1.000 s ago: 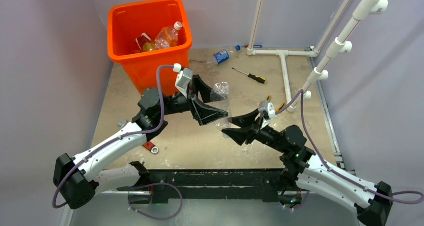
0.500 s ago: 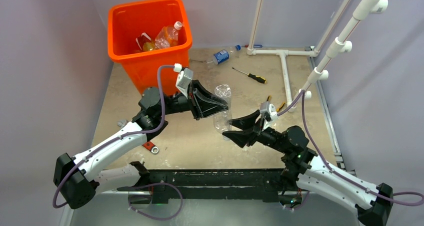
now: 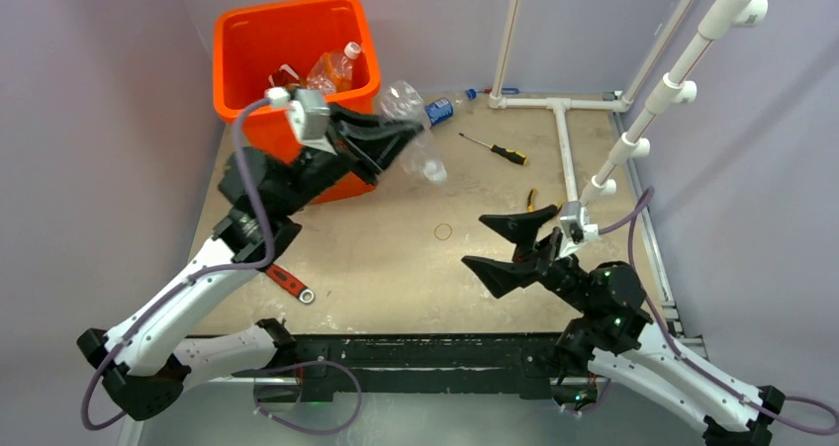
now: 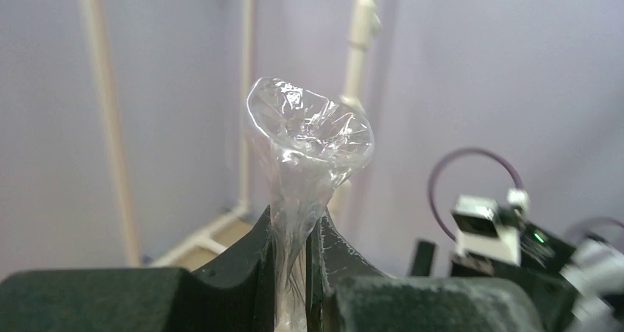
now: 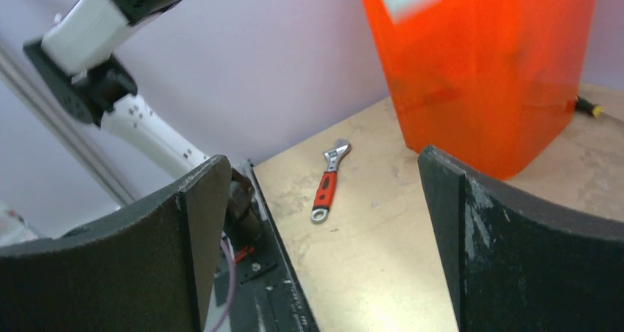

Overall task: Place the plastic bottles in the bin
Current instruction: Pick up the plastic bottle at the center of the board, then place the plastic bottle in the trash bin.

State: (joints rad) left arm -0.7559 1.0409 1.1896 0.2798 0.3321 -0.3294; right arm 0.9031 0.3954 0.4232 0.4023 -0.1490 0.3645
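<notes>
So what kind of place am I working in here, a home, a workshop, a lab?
Most likely a robot lab test cell, not a home: a tan table boxed in by plain lavender walls, a white pipe frame on it, and staged props like the orange bin and a wrench.

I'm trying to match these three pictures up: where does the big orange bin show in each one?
Top external: orange bin at upper left.
Left wrist: not in it.
Right wrist: the bin fills the upper right.
Shared landmark: red-handled wrench, seen in top external and right wrist.
</notes>
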